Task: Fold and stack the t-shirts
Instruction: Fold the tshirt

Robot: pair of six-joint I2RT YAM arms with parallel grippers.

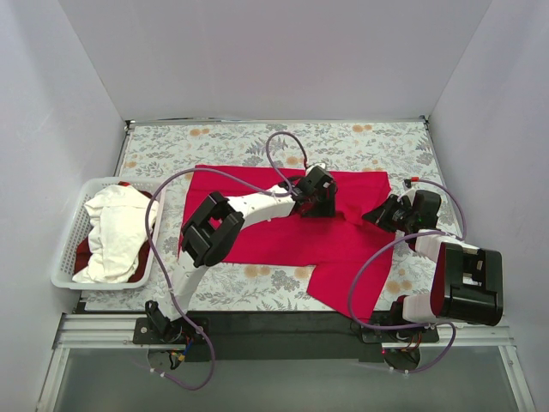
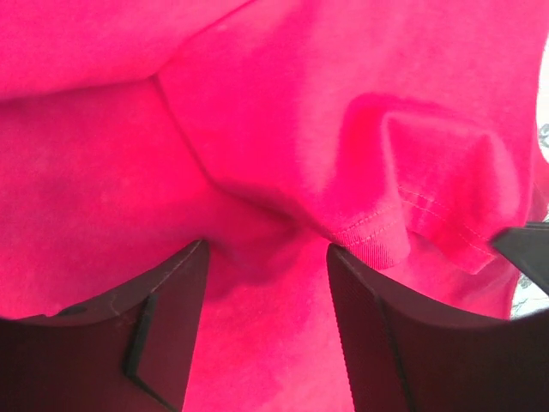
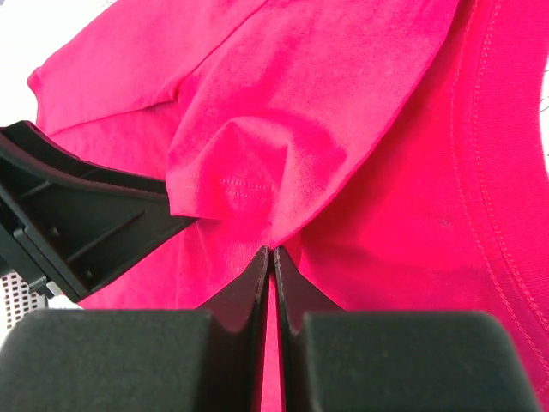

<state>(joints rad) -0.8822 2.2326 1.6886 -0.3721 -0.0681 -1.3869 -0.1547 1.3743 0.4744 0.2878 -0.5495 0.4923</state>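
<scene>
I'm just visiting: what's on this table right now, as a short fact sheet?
Spread out: red t-shirt on floral cloth
Left gripper: open above that shirt
Right gripper: shut, pinching a fold of it
Basket: at the left, white t-shirt lying over a second red one

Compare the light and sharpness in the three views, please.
Top external view: even light, sharp, faint shadows on the bright red cloth t-shirt. Left wrist view: red fills the frame, hem stitching sharp, left gripper dark. Right wrist view: upper-left corner blown white, right gripper dark, collar stitching sharp.
</scene>
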